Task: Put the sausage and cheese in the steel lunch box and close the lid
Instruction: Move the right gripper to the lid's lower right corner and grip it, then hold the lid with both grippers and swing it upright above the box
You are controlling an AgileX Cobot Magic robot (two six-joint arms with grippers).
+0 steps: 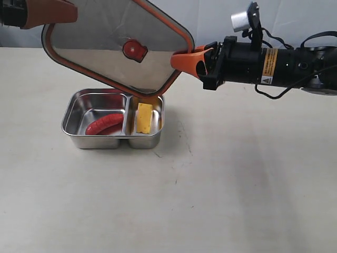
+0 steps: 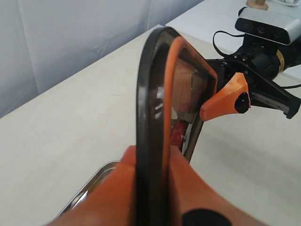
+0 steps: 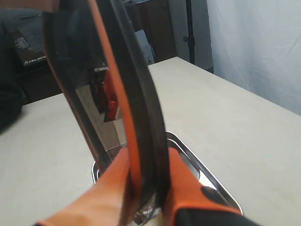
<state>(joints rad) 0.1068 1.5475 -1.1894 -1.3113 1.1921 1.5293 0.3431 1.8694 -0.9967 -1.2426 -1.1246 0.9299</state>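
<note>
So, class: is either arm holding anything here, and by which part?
Both hold the dark translucent rectangular lid: the left gripper pinches its rim at one short end, the right gripper at the opposite end.

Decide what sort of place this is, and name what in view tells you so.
Probably a robotics lab or test room, not a kitchen: a plain beige table, a pale curtain behind it, and robot arms whose left tool and right tool grip the lid above the steel lunch box.

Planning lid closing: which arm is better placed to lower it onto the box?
Right, likely: the right gripper clamps the dark translucent orange-rimmed lid by the edge near the steel lunch box; the left gripper holds the far corner.
</note>
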